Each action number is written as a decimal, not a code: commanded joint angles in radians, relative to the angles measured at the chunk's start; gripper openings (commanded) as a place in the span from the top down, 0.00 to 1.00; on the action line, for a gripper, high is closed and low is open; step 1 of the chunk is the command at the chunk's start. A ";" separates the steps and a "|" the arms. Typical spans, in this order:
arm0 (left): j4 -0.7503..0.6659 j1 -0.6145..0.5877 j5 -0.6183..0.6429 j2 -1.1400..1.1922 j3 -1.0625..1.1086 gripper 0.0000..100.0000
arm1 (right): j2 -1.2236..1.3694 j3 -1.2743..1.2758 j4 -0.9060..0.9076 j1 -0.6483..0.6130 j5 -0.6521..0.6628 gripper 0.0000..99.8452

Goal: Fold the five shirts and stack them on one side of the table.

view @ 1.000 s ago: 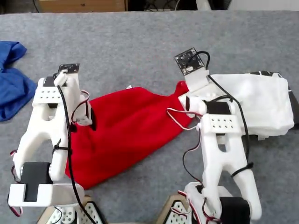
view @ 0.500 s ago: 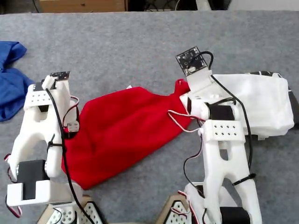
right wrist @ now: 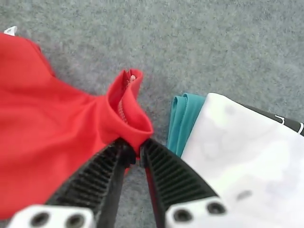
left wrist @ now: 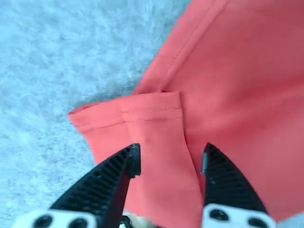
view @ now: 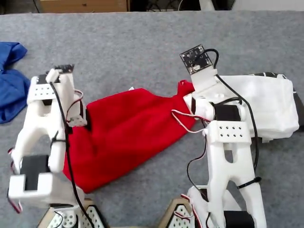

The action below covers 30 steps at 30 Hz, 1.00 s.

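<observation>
Pincers differ: the right pincer (right wrist: 137,149) is pressed together on a bunched corner of the red shirt (view: 128,133), while the left pincer (left wrist: 171,154) stands spread, its tips either side of a folded hem strip at that shirt's left edge. The red shirt lies spread across the middle of the grey worktop (view: 118,47), between the two arms. Just right of the pinched corner sits a folded white shirt (view: 266,109) with a teal shirt (right wrist: 180,118) showing beneath it. A crumpled blue shirt (view: 12,90) lies at the left edge.
</observation>
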 commanded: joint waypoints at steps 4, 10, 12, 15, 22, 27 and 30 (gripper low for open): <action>-0.043 -0.007 0.000 0.143 -0.018 0.82 | -0.031 -0.028 0.005 0.012 -0.028 0.99; -0.043 -0.039 0.000 0.091 -0.027 0.96 | -0.035 -0.005 0.003 0.012 -0.028 0.99; -0.043 -0.056 0.000 0.055 -0.030 0.97 | -0.035 -0.010 0.003 0.012 -0.028 0.99; -0.043 -0.087 0.000 -0.031 -0.031 0.97 | -0.038 -0.025 -0.003 0.014 -0.054 0.99; -0.037 -0.177 0.002 -0.342 -0.053 0.97 | -0.079 -0.197 0.023 0.055 -0.262 0.99; -0.008 -0.262 0.101 -0.545 -0.220 0.97 | -0.151 -0.386 0.077 0.072 -0.336 0.99; 0.008 -0.286 0.138 -0.618 -0.354 0.97 | -0.170 -0.524 0.130 0.072 -0.365 0.99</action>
